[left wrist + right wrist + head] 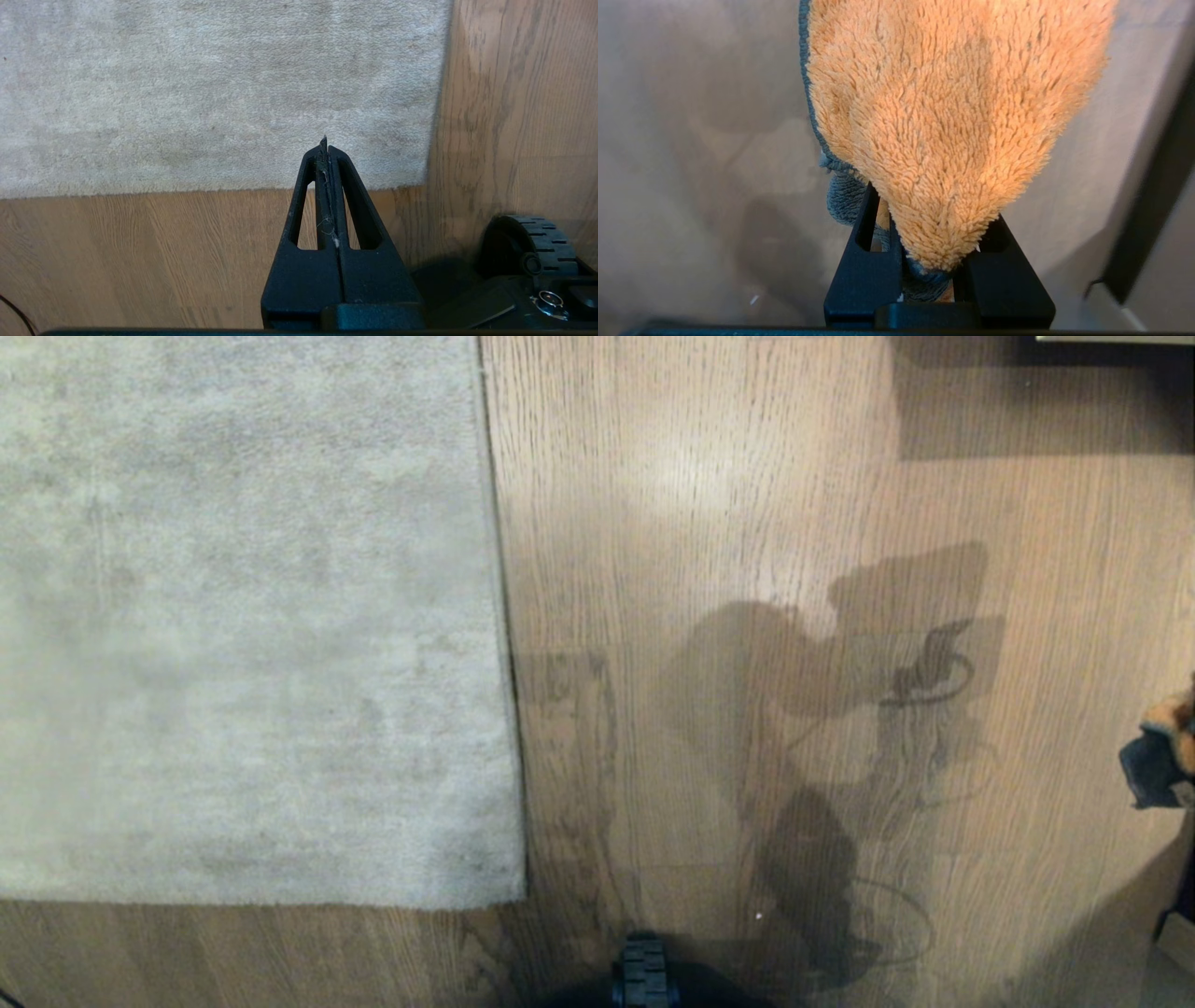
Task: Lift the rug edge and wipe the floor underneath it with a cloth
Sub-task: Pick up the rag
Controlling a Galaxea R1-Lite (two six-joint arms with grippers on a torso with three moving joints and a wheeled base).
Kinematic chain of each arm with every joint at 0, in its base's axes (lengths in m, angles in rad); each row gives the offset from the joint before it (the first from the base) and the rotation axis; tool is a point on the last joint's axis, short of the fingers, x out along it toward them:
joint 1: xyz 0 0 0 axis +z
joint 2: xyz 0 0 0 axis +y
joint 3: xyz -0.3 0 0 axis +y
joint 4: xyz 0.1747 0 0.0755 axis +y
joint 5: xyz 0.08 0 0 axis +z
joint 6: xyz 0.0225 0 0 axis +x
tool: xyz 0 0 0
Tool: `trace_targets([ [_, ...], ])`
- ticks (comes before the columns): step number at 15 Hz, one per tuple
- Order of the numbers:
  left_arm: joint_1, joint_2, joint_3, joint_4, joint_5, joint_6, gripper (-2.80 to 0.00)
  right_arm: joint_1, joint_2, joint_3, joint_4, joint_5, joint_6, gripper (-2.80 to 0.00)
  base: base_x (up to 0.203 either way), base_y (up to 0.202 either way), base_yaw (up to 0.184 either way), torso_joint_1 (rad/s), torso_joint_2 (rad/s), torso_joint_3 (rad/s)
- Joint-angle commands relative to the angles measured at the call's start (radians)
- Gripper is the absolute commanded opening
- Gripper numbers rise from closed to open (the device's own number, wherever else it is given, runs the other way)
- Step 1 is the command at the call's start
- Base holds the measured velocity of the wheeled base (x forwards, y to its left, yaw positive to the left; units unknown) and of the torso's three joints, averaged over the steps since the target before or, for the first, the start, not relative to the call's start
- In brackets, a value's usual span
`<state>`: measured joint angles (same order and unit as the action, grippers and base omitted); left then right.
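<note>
The grey-beige rug (243, 616) lies flat on the left. Its rug edge (504, 644) runs straight toward me and ends in a corner (521, 896), seen too as the rug corner (427, 182). Brown wood-grain floor (709, 523) fills the middle and right. My left gripper (325, 144) is shut and empty, hanging over the rug's near border. My right gripper (931, 221) is shut on the cloth (948, 116), orange and fluffy with a dark grey part bunched between the fingers. In the head view only the cloth (1162, 756) shows, at the far right edge above the floor.
My base wheel (644, 975) shows at the bottom centre, also as the wheel (532, 242) close to the rug corner. A pale object (1111, 339) at the top right casts a dark shadow. A dark frame (1157, 210) stands beside the right arm.
</note>
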<state>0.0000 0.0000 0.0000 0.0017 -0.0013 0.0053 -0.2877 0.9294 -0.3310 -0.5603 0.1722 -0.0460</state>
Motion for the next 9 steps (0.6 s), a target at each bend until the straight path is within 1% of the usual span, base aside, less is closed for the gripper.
trace_targets([
  [1,0.0,0.0,0.0,0.0,0.0,0.001,-2.8,0.089,-0.126,0.088,-0.004,-0.006,0.0,-2.8,0.0,0.0,0.0,0.0,0.0,0.0],
  [4,0.0,0.0,0.0,0.0,0.0,0.001,-2.8,0.208,-0.288,0.21,0.008,-0.042,0.0,-2.8,0.0,0.0,0.0,0.0,0.0,0.0],
  [7,0.0,0.0,0.0,0.0,0.0,0.001,-2.8,0.244,-0.432,0.311,0.031,-0.062,-0.002,-2.8,0.0,0.0,0.0,0.0,0.0,0.0],
  [9,0.0,0.0,0.0,0.0,0.0,0.001,-2.8,0.253,-0.548,0.325,0.139,-0.064,-0.003,-2.8,0.0,0.0,0.0,0.0,0.0,0.0],
])
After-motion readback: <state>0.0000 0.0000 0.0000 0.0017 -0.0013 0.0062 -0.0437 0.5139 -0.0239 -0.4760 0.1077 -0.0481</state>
